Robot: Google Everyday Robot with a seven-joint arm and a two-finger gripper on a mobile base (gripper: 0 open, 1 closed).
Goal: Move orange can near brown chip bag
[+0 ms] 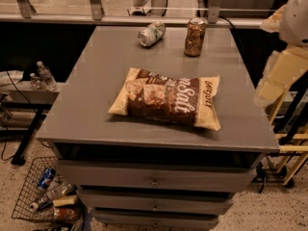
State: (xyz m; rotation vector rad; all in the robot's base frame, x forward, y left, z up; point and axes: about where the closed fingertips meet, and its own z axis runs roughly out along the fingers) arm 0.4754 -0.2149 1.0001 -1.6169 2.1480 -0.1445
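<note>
The orange can (pixel 195 36) stands upright at the far right of the grey cabinet top (pixel 96 105). The brown chip bag (pixel 169 98) lies flat in the middle of the top, with white "Salt" lettering and cream edges. There is a clear gap of bare table between the can and the bag. My gripper (pixel 281 73) is a pale cream shape at the right edge of the camera view. It is beside the cabinet, off to the right of the can and the bag, and touches neither.
A silver-green can (pixel 151 33) lies on its side at the far edge, left of the orange can. A railing (pixel 96 1) runs behind the cabinet. A wire basket (pixel 45 194) with bottles sits on the floor at the lower left. Yellow frames (pixel 288 143) stand at the right.
</note>
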